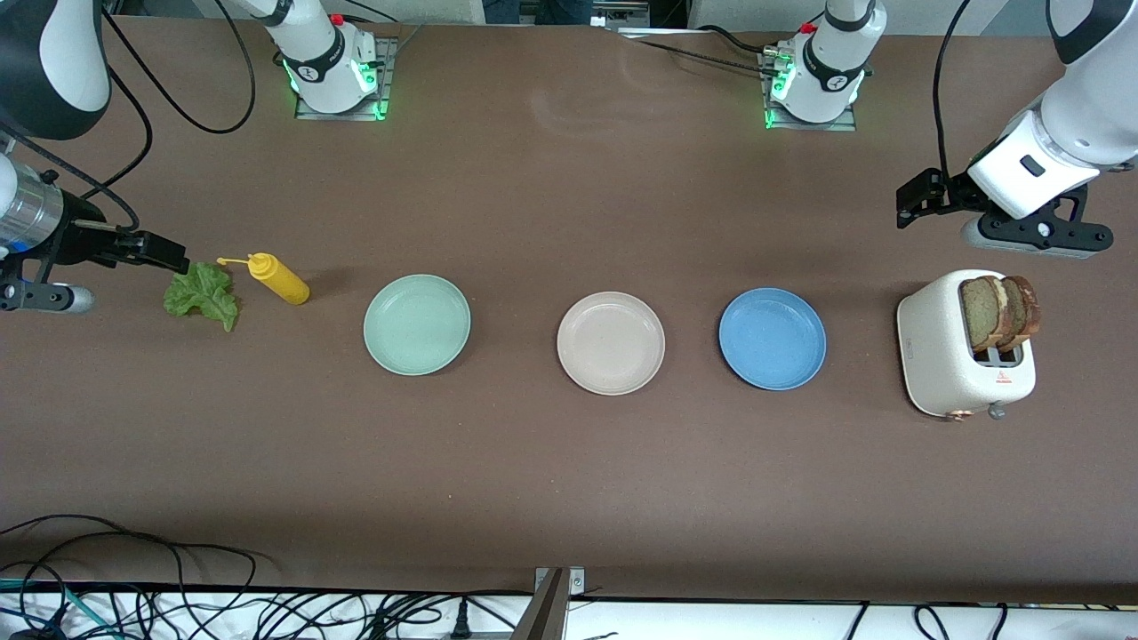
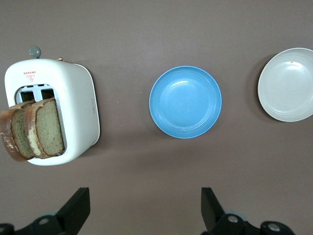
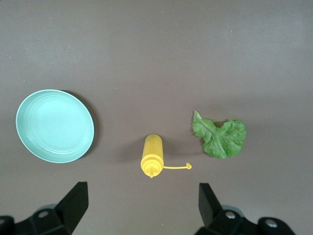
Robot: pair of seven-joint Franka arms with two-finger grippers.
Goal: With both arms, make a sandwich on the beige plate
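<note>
Stage: While nothing yet lies on any plate, the sandwich looks unstarted, every ingredient still at the table's two ends
Toaster (image 1: 956, 356): white, toward the left arm's end, nearest the front camera of all the things; two bread slices (image 1: 1000, 311) stand up out of its slots, not yet taken
Plates: three in a row across the middle, well apart from one another; the beige plate (image 1: 611, 342) sits bare between the blue plate (image 1: 772, 338) and the mint-green plate (image 1: 416, 324)
Lettuce leaf (image 1: 204, 293): flat on the brown table (image 1: 569, 480) toward the right arm's end, just beside a yellow squeeze bottle (image 1: 277, 277) standing upright
Right gripper (image 1: 147, 252): fingers spread wide and holding nothing, hanging close by the lettuce at its outer edge; its wrist view looks down on leaf, bottle and mint-green plate
Left gripper (image 1: 920, 197): fingers likewise spread and empty, poised over the table near the toaster, on the side toward the arms' bases
Left to do, by this reading: bread out of the toaster and onto the beige plate, the lettuce laid on it, the second slice on top
</note>
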